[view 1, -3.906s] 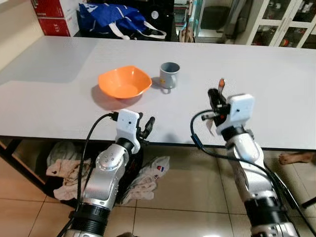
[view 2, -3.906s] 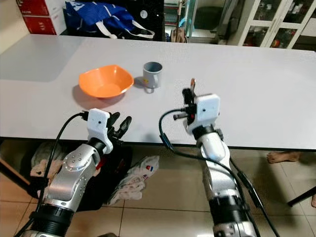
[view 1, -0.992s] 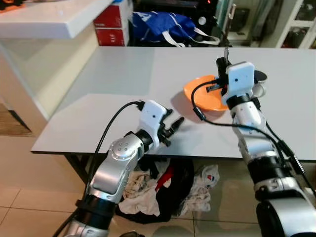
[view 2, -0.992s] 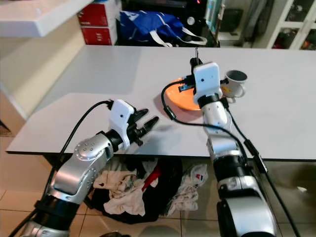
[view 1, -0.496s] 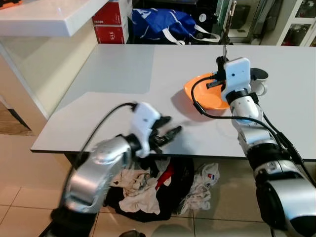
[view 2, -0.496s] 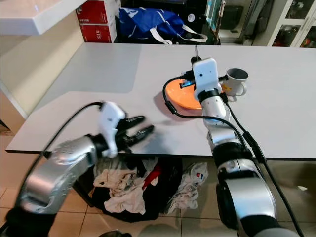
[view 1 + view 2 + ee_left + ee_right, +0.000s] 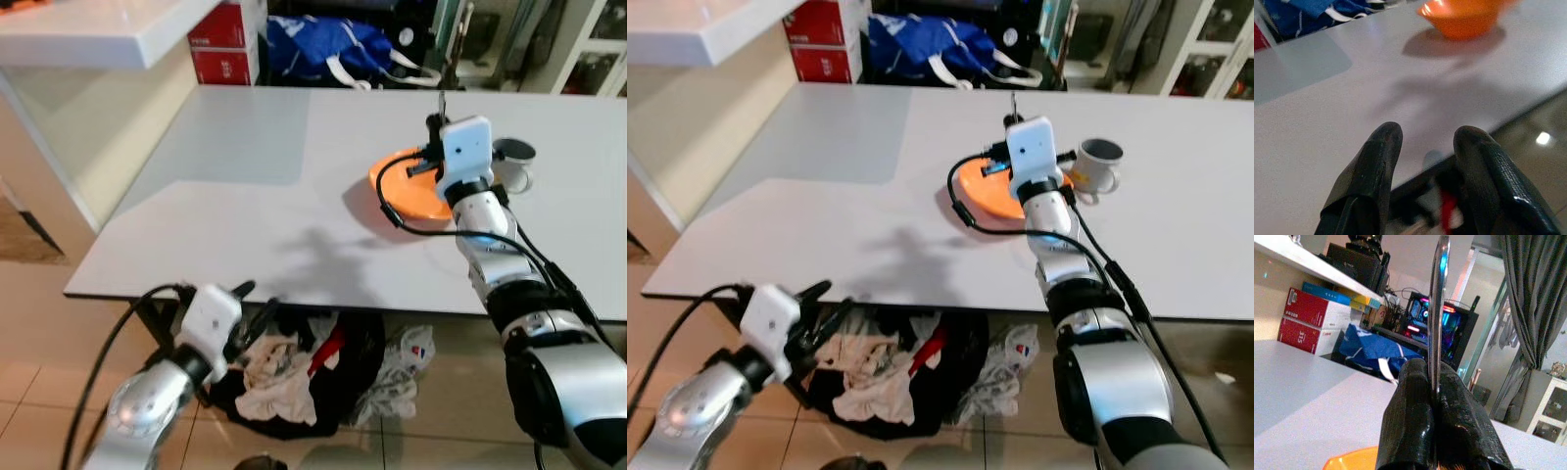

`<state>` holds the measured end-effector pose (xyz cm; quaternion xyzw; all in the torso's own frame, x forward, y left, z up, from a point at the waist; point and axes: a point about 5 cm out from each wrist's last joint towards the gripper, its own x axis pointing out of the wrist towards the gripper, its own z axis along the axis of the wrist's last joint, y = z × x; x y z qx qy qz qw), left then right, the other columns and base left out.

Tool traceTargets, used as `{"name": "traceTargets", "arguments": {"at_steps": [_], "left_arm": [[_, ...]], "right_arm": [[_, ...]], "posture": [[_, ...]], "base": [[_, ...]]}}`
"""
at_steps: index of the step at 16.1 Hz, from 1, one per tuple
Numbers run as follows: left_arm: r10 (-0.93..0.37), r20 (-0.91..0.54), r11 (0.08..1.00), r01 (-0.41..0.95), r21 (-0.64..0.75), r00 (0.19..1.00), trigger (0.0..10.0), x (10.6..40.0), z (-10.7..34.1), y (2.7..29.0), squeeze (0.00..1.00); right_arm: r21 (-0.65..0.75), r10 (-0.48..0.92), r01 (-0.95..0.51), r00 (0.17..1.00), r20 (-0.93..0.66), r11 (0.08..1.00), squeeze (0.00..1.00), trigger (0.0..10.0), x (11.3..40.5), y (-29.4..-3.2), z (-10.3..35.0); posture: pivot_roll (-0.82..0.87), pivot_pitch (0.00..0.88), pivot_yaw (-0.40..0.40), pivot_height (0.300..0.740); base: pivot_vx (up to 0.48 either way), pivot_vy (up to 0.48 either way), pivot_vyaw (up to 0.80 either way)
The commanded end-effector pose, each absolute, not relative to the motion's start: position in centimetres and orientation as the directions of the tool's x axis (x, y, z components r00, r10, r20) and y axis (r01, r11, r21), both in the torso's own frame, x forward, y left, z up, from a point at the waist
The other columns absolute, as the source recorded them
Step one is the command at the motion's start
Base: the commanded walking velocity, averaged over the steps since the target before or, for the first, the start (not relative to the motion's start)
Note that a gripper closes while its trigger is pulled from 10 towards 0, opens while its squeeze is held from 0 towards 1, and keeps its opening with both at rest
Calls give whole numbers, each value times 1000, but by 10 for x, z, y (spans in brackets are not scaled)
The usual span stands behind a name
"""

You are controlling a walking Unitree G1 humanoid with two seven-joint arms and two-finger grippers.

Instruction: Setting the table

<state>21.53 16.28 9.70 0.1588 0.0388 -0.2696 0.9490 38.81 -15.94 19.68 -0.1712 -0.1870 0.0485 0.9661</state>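
Note:
An orange bowl [image 7: 407,184] sits on the white table [image 7: 245,206], with a grey mug [image 7: 515,163] just to its right. My right gripper [image 7: 435,132] hovers above the bowl, shut on a thin metal utensil [image 7: 1439,293] that points straight up. The utensil shows edge-on, so I cannot tell what kind it is. My left gripper [image 7: 257,302] is level with the table's front edge, out in front of it, open and empty. In the left wrist view its two black fingers [image 7: 1369,181] stand apart, facing the table edge and the bowl [image 7: 1462,17].
A blue bag [image 7: 323,44] and red boxes [image 7: 227,54] sit beyond the table's far edge. A white counter [image 7: 88,29] juts in at the left. A heap of cloth [image 7: 294,362] lies on the tiled floor under the table.
My left arm has pulled back from over the table to in front of its front edge. My right gripper stays over the bowl with the utensil upright.

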Motion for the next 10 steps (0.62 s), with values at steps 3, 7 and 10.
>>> {"name": "traceTargets", "arguments": {"at_steps": [3,7,10], "left_arm": [[-533,-142,763,546,347,834,10000,217,89,149,0],[-573,-147,761,590,270,807,10000,223,81,140,0],[-565,-132,772,578,263,815,10000,231,79,142,0]], "right_arm": [[-376,164,-14,914,371,927,0,0,391,-159,206],[-384,169,-13,911,375,923,0,0,392,-157,208],[-377,160,-7,912,377,926,0,0,392,-157,207]], "posture": [[96,0,24,740],[99,0,25,740],[101,0,28,740]], "base": [[0,0,0],[0,0,0],[374,166,0]]}}
